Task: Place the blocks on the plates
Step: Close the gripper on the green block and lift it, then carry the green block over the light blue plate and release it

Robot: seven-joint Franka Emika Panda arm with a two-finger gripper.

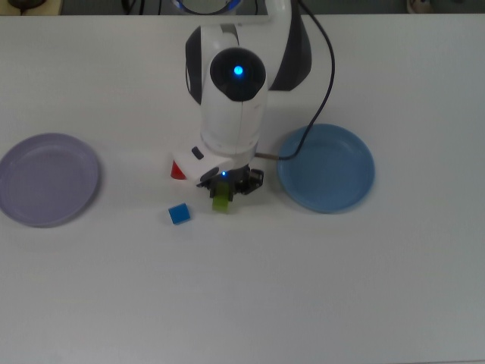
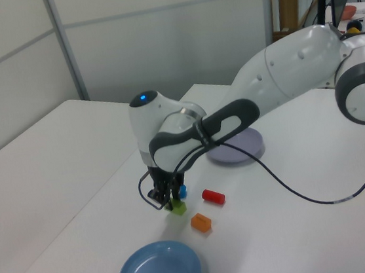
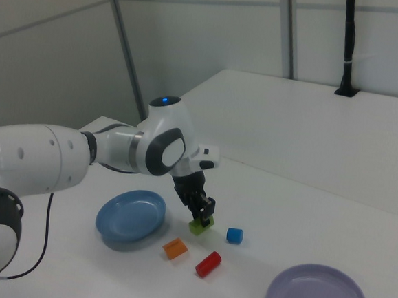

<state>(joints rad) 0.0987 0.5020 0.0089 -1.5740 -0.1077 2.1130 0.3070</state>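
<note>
Your gripper (image 2: 173,202) points straight down over the table (image 1: 242,303), and its fingers are clamped on the green block (image 3: 200,226), one on each side of it. In the right view the block seems to sit a touch above its shadow, though you cannot tell for sure whether it is off the surface.

Count four blocks in all. Besides the green one, you have one blue cube (image 1: 179,214) just beside the gripper on the top view's left, one red cylinder (image 3: 208,263) lying on its side a little further off, and one orange block (image 2: 201,222) near it. In the top view the arm covers most of the red cylinder and all of the orange block. All three loose blocks rest on the bare table, apart from one another and apart from the plates.

You have two plates. The blue plate (image 1: 326,168) lies near the gripper on the top view's right, and the lavender plate (image 1: 48,179) lies well apart on the top view's left. Neither plate holds a block.
</note>
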